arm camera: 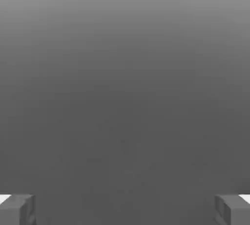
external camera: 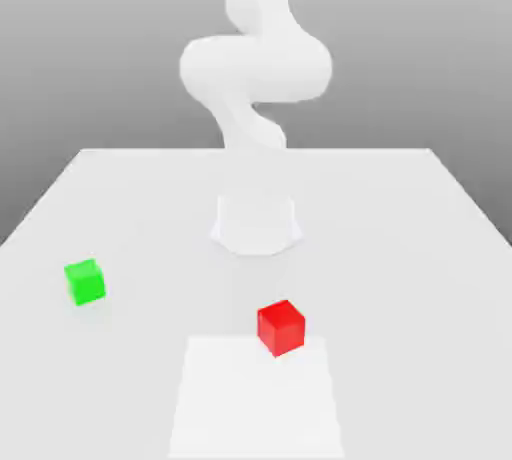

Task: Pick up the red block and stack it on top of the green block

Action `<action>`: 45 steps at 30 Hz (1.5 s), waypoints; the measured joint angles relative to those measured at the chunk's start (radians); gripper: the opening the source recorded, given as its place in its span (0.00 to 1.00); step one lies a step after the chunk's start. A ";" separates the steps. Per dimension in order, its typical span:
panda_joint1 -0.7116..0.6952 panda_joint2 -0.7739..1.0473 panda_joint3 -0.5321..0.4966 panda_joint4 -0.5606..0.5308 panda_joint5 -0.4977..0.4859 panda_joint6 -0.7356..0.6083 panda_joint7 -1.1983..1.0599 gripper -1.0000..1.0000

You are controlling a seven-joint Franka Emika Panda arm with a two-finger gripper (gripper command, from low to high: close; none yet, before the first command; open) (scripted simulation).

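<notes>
The gripper's (arm camera: pixel 125 210) jaws stood spread wide with nothing between them; the red block (external camera: pixel 281 328) lay apart from them, on the white table (external camera: pixel 400 248) at the pale rectangle's (external camera: pixel 256 408) far edge.

The pincer (arm camera: pixel 125 210) stands wide open and empty.

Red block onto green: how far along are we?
Nothing of the stack looks done: the red block rests at the far edge of the white patch, and the green block sits apart, toward the exterior view's left. Nothing is in hand; the tool is open with no block between its fingers. Left to do: grasp red, lift it, set it on green, release.
</notes>
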 joint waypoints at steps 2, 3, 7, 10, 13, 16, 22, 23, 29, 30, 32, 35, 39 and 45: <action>0.018 0.055 -0.020 -0.066 0.005 0.047 -0.044 0.50; 0.027 0.082 -0.028 -0.099 0.006 0.070 -0.065 0.50; 0.064 0.191 -0.052 -0.230 0.007 0.163 -0.145 0.50; 0.094 0.274 -0.064 -0.332 0.001 0.235 -0.202 0.50; 0.123 0.364 -0.070 -0.442 -0.010 0.312 -0.262 0.50; 0.150 0.479 -0.066 -0.559 -0.031 0.408 -0.319 0.50; 0.194 0.670 -0.070 -0.601 0.018 0.552 -0.403 0.50; 0.198 0.688 -0.070 -0.598 0.032 0.566 -0.414 0.50; 0.202 0.794 -0.047 -0.582 0.124 0.657 -0.480 0.50; 0.199 0.812 -0.040 -0.581 0.139 0.674 -0.491 0.50; 0.182 0.848 -0.018 -0.578 0.158 0.707 -0.503 0.50; 0.167 0.902 0.003 -0.578 0.170 0.757 -0.507 0.50; 0.165 0.912 0.006 -0.579 0.170 0.766 -0.506 0.00; 0.165 0.883 0.002 -0.578 0.160 0.738 -0.502 0.00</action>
